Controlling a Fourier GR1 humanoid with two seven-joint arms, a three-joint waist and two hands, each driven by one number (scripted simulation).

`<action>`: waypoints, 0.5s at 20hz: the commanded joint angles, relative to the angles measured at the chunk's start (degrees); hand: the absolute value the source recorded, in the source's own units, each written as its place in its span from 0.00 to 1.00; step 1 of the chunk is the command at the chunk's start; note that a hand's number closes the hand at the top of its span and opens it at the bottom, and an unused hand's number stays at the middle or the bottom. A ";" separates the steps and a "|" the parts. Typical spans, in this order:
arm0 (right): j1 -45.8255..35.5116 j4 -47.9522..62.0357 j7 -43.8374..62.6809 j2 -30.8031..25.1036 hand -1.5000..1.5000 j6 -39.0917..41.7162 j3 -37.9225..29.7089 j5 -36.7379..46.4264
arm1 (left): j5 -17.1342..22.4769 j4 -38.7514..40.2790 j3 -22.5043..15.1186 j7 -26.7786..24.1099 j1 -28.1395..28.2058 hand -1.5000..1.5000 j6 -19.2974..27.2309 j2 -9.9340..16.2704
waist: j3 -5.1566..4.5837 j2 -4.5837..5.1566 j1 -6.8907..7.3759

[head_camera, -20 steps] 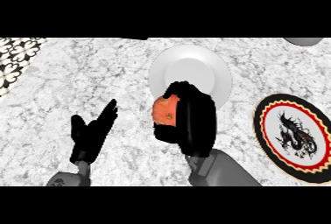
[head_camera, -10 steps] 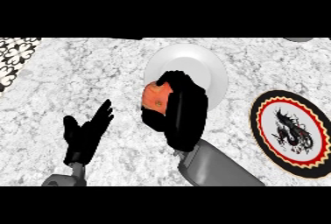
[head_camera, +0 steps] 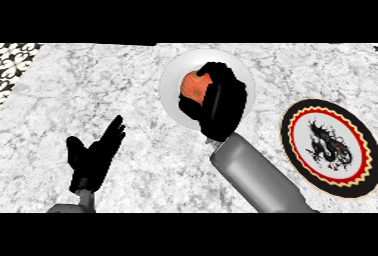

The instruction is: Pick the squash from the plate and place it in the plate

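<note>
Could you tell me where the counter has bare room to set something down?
Bare counter lies left of the white plate and above the resting left hand; a narrower strip separates the white plate from the dragon plate. The white plate is crowded: the right hand holds the squash over it.

The counter (head_camera: 111,85) is white marble, mottled with grey speckles across the whole frame. At the upper left corner sits a black-and-white ornamental lattice patch (head_camera: 16,62). Upper centre, the plain plate (head_camera: 171,87) is solid white. The squash (head_camera: 193,86) held over it is orange-red with a paler orange patch. At the right edge, the patterned plate (head_camera: 328,147) has a black rim, a red and cream scalloped ring, and a white centre bearing a black dragon figure. Both hands, right hand (head_camera: 218,102) and left hand (head_camera: 94,156), are black; the forearm (head_camera: 255,175) is grey.
</note>
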 commanded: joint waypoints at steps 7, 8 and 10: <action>-8.34 19.74 -0.40 0.61 1.00 -17.91 -9.45 -6.87 | -1.73 1.68 -1.29 0.61 0.82 0.50 1.17 -1.49 | -0.33 0.43 -1.05; -7.42 21.98 -3.48 0.61 1.00 -19.77 -10.95 -7.67 | -1.49 0.66 -1.74 0.04 3.52 0.50 0.85 -1.62 | -0.32 0.41 -1.14; -9.39 27.02 -6.33 0.62 1.00 -22.46 -13.39 -10.13 | -0.27 1.75 0.59 1.25 0.33 0.50 0.44 -0.53 | -0.32 0.78 -0.87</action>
